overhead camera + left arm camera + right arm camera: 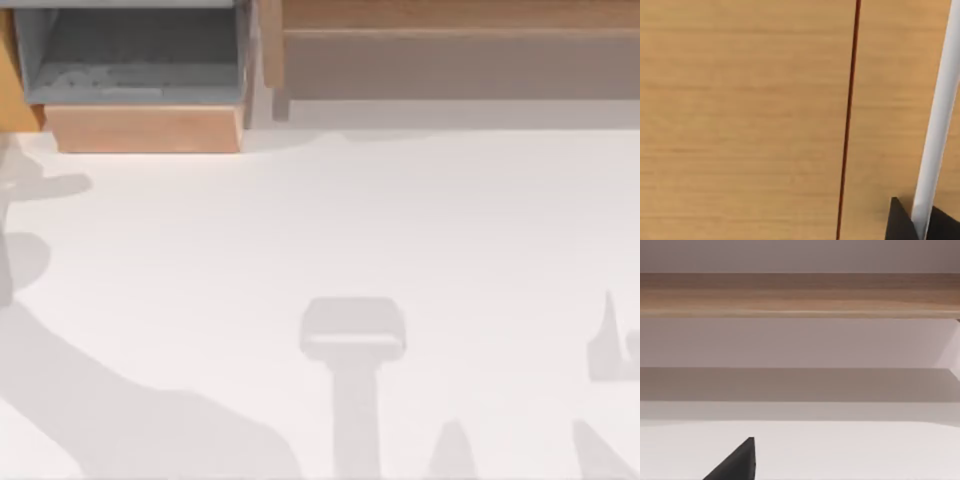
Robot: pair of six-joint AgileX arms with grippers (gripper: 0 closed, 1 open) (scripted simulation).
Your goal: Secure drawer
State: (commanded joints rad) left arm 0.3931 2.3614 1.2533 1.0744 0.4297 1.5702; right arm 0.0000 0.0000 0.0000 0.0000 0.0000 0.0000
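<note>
- Left claw [922,220] is sitting out of the top view, off its left side, apparently straddling a white handle [940,110] in front of a wood panel; grip unclear.
- Pushing straight inward is looking wisest.

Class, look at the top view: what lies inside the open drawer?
The drawer stands pulled out, showing a bare grey floor with faint marks. No object is visible; the back part is hidden under the cabinet.

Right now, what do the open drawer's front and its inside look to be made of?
The drawer front looks like light wood with a matte finish, tan with faint grain. The drawer's inside is flat grey, perhaps painted board or plastic; I can't tell which. The table is plain matte white.
</note>
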